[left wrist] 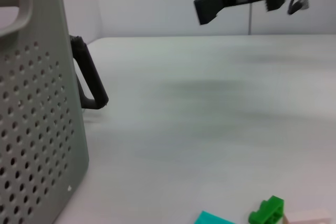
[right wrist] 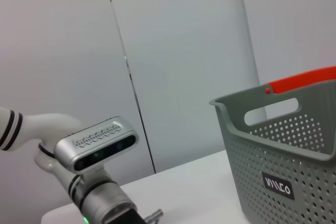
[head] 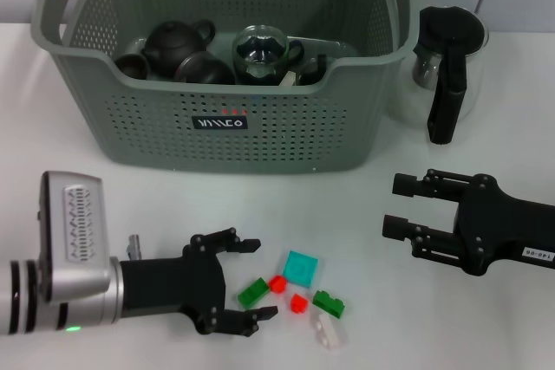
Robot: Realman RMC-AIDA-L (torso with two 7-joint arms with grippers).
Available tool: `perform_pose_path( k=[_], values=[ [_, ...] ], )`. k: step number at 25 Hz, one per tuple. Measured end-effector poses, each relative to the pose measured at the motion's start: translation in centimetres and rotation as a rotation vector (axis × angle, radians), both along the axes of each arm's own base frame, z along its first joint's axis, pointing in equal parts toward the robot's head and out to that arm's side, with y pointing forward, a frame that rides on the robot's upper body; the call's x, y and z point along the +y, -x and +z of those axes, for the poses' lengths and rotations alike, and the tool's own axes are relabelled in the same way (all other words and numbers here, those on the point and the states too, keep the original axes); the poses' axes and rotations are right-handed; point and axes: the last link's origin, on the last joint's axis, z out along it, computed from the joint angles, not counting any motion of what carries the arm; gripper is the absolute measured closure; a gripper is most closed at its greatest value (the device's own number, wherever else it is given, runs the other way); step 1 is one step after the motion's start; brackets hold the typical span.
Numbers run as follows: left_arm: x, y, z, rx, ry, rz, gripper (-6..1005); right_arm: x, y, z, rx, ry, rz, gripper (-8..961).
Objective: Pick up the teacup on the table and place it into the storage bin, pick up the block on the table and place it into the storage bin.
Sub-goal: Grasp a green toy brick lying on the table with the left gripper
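- Storage bin point(head: 230, 140) sits at the back of the table point(head: 69, 127); you can see dark teapots and cups point(head: 178, 45) plus a round glass piece point(head: 260, 51) already inside it.
- No teacup shows loose on the table.
- Blocks lie in a small cluster near the front edge: a teal flat one point(head: 301, 268), two small red ones point(head: 278, 284), two green ones point(head: 253, 292) and a white one point(head: 329, 332).
- Your left gripper point(head: 251, 279) is low at the table, fingers spread apart, a green block between them. Its tips sit just beside the nearest green block, not touching as far as I can tell.
- Right gripper point(head: 397, 205) hangs at the right, well apart from the blocks, fingers parted and empty, pointing toward the left side.
- Glass pitcher point(head: 447, 62) with black handle stands just beside the bin's right end.
- Left wrist view shows the green block point(left wrist: 266, 209) and the teal one's edge point(left wrist: 215, 217) close in, with the right gripper point(left wrist: 210, 3) farther off above the table.
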Motion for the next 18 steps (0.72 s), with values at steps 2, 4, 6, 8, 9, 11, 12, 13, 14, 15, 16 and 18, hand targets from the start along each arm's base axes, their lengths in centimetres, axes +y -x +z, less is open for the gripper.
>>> perform_pose_path(
  k=[2, 4, 6, 8, 9, 11, 12, 13, 14, 15, 16, 18],
  values=[
    [-0.5, 0.2, 0.2, -0.007, -0.001, 0.006, 97, 0.0, 0.0, 0.0, 0.0, 0.0, -0.001, 312],
    [-0.7, 0.5, 0.2, -0.004, -0.008, 0.015, 97, 0.0, 0.0, 0.0, -0.001, 0.0, -0.001, 312],
    [-0.7, 0.7, 0.1, 0.005, -0.017, 0.024, 98, 0.1, 0.0, 0.0, -0.002, -0.001, -0.001, 312],
    [-0.6, 0.9, 0.1, 0.012, -0.024, 0.031, 99, 0.1, 0.1, 0.0, -0.002, -0.002, 0.0, 312],
    [-0.5, 1.0, 0.2, 0.017, -0.031, 0.036, 99, 0.2, 0.1, 0.0, -0.002, -0.002, 0.001, 312],
    [-0.4, 1.1, 0.2, 0.022, -0.043, 0.044, 99, 0.2, 0.1, 0.0, -0.002, -0.002, 0.002, 312],
    [-0.3, 1.2, 0.3, 0.024, -0.047, 0.046, 99, 0.2, 0.1, 0.0, -0.002, -0.002, 0.002, 312],
    [-0.3, 1.2, 0.3, 0.026, -0.05, 0.047, 99, 0.2, 0.1, 0.0, -0.003, -0.002, 0.001, 312],
    [-0.3, 1.3, 0.4, 0.028, -0.052, 0.047, 99, 0.1, 0.0, 0.0, -0.002, -0.002, 0.0, 312],
    [-0.2, 1.3, 0.4, 0.029, -0.055, 0.046, 99, 0.1, 0.0, 0.0, -0.003, -0.002, -0.002, 312],
    [-0.2, 1.3, 0.5, 0.029, -0.058, 0.048, 99, 0.1, 0.0, 0.0, -0.003, -0.002, -0.003, 312],
    [-0.1, 1.4, 0.7, 0.03, -0.064, 0.051, 98, 0.0, 0.0, 0.0, -0.002, -0.002, -0.003, 311]
  ],
)
